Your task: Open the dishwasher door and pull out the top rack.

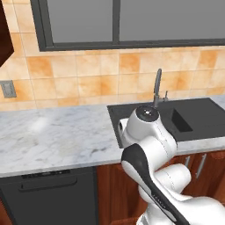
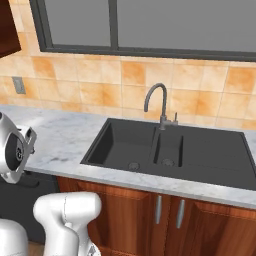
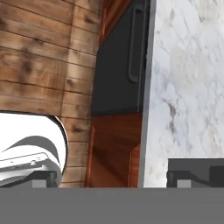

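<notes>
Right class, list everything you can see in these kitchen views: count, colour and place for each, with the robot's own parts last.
Dishwasher door: one, matte black, shut, under the counter left of the sink.
Handle: one, black bar, near the door's top.
Counter: one, white-grey marble.
Sink: one, black, set in the counter.
Tap: one, dark grey, behind the sink.
Cabinet doors: reddish-brown, under the sink.
Window: one, dark frame, above the tiles.
Outlet: one, grey, on the wall.
Arm: one, white.
Claw fingertips: dark.
</notes>
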Tool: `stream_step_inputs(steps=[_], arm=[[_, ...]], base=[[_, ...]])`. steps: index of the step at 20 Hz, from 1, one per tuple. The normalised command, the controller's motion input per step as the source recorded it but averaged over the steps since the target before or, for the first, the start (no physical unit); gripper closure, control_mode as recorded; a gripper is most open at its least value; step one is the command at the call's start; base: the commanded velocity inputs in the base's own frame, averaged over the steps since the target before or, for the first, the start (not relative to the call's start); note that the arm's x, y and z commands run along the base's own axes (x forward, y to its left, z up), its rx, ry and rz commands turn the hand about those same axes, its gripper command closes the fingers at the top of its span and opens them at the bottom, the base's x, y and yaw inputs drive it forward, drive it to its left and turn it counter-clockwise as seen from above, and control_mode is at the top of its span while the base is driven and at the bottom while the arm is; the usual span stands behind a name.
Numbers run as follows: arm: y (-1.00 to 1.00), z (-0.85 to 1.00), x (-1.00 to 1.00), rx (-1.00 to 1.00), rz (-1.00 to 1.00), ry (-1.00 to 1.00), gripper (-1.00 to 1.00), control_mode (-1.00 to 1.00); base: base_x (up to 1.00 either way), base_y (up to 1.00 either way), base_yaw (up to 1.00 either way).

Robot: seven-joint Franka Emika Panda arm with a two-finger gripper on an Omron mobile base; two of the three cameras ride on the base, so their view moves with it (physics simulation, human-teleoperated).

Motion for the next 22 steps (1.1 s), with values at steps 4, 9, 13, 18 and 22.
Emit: stream_step_inputs(steps=[4,9,13,18,22], arm=[[0.00,0.00,0.00,0.00,0.00,0.00,-1.00,1.00],[0.00,0.00,0.00,0.00,0.00,0.00,-1.00,1.00],[0.00,0.00,0.00,0.00,0.00,0.00,-1.00,1.00],[0.00,0.00,0.00,0.00,0.00,0.00,-1.00,1.00],[0.00,0.00,0.00,0.00,0.00,0.00,-1.00,1.00]], base=[[0.00,0.04,0.00],[-0.07,-0.07,0.24],[-0.20,-0.02,0.43],[-0.25,-0.11,0.53],[-0.18,-0.18,0.52]])
